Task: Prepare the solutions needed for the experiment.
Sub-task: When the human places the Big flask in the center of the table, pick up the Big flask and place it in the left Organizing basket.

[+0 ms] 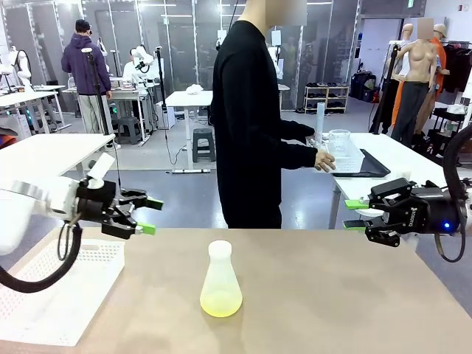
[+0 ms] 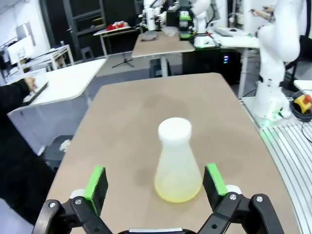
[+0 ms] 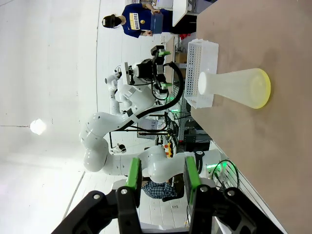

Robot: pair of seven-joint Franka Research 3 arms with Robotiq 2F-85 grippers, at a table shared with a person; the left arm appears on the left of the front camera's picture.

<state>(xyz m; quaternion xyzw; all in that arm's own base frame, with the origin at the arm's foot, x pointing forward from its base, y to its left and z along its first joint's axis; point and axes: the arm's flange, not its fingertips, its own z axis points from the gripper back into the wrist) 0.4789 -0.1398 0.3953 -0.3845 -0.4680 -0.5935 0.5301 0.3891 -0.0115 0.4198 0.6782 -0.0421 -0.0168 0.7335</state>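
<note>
A translucent conical flask (image 1: pixel 220 276) with a white cap stands upright near the middle of the brown table (image 1: pixel 332 295). A shallow yellow layer of the solutions (image 1: pixel 220 303) lies in its bottom. My left gripper (image 1: pixel 151 216) hovers open above the table to the flask's left. In the left wrist view the flask (image 2: pixel 177 163) stands just beyond my open green fingertips (image 2: pixel 97 178). My right gripper (image 1: pixel 355 214) hangs at the table's right edge, jaws parted on nothing. The right wrist view shows the flask (image 3: pixel 234 87) far ahead of the right gripper (image 3: pixel 163 170).
A white perforated basket (image 1: pixel 66 295) sits on the table's left front part. A person in black (image 1: pixel 251 125) stands at the far side, turned to a side table (image 1: pixel 413 158), with a hand at a tray holding a clear beaker (image 1: pixel 339 141).
</note>
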